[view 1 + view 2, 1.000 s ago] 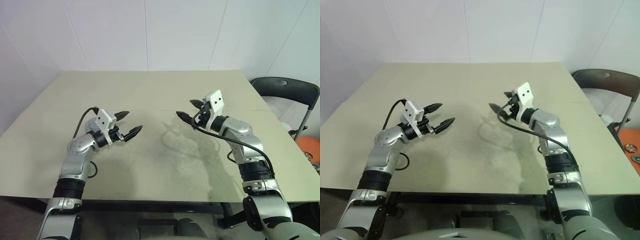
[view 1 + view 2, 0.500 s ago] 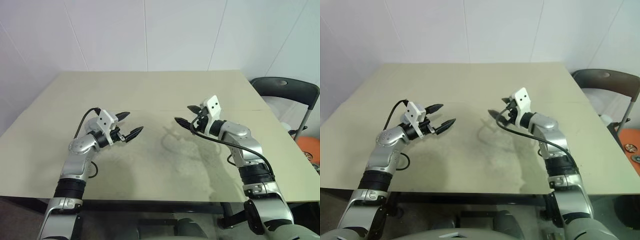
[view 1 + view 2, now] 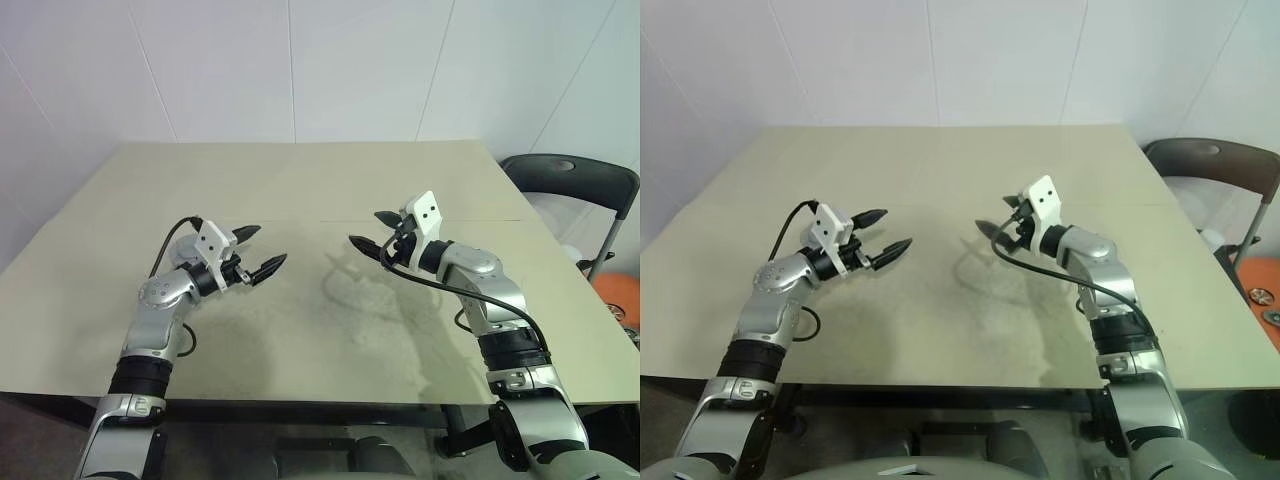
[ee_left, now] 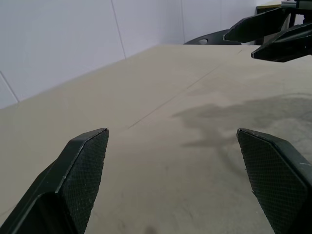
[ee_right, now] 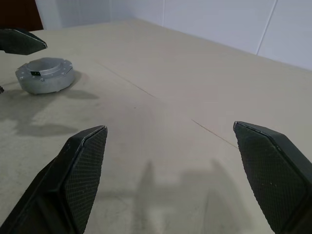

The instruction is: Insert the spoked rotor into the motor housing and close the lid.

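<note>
Two silver-jointed robot arms hang over a matte beige tabletop [image 3: 320, 175] with a fine, sandy grain and a thin straight seam across its middle. The left gripper [image 3: 268, 245], a pair of tapered black fingers beneath a white block, has its fingers spread wide with nothing between them. The right gripper [image 3: 365, 228], of the same make and trailing a looped black cable, is likewise spread wide and bare. The two point toward each other, well apart, above soft grey shadows on the board.

In the wrist views the finger pads [image 4: 85, 170] carry a fine cross-hatched rubber texture.

The right wrist view shows a round, flat, pale-grey metal puck [image 5: 45, 75] with a raised ring on top and a small black mark, lying on the table near the tip of the left gripper's finger. Whether it is the housing with its lid down cannot be told.

A black plastic chair back [image 3: 570, 175] stands past the table's right edge, before smooth white wall panels [image 3: 300, 60].
</note>
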Motion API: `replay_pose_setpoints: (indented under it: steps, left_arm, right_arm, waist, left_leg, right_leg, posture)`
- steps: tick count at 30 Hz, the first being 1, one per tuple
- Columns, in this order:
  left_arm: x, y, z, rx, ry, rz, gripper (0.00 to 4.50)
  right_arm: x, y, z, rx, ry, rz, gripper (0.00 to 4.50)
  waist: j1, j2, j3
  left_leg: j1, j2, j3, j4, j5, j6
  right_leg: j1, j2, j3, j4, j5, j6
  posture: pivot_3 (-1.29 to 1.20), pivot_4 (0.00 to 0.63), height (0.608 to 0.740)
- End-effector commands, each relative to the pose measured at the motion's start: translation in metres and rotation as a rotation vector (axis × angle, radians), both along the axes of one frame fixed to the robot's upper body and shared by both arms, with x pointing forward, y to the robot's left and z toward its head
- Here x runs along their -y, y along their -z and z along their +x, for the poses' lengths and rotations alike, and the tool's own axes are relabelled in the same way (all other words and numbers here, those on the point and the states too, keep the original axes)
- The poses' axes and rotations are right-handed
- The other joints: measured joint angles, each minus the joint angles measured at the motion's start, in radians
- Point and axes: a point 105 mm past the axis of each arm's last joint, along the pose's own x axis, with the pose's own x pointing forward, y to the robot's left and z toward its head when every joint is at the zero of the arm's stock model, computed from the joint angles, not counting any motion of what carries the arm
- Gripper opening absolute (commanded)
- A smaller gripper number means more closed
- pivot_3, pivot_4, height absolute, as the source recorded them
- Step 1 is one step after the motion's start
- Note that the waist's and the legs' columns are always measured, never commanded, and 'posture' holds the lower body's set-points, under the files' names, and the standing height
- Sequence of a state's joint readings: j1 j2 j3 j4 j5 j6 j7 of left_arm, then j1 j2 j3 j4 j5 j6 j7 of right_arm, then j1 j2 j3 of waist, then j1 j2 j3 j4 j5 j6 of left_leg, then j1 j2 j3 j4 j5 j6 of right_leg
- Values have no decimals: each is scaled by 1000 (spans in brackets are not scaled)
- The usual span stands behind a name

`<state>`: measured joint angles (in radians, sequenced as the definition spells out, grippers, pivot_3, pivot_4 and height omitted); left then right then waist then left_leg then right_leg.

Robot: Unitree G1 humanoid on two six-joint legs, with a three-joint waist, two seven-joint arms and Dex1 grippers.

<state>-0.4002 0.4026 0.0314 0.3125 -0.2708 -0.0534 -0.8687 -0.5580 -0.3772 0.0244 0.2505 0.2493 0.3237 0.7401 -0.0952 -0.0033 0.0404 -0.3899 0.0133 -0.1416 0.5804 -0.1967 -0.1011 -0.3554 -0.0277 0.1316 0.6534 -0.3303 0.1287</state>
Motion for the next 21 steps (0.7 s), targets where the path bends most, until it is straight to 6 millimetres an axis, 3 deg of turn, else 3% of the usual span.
replay_pose_setpoints:
  steps: [1, 21]
  left_arm:
    - [2, -15, 4, 56, 5, 2, 4494]
    - [2, -15, 5, 56, 6, 6, 4494]
  right_arm:
    - [2, -17, 1, 61, 0, -2, 4353]
    - [3, -17, 1, 65, 7, -8, 4353]
  waist:
    - [0, 0, 0]
    - [0, 0, 0]
  left_leg:
    - [0, 0, 0, 0, 0, 0]
    - [0, 0, 0, 0, 0, 0]
  right_leg:
    - [0, 0, 0, 0, 0, 0]
    - [0, 0, 0, 0, 0, 0]
  posture:
    - [0, 0, 740]
    - [0, 0, 740]
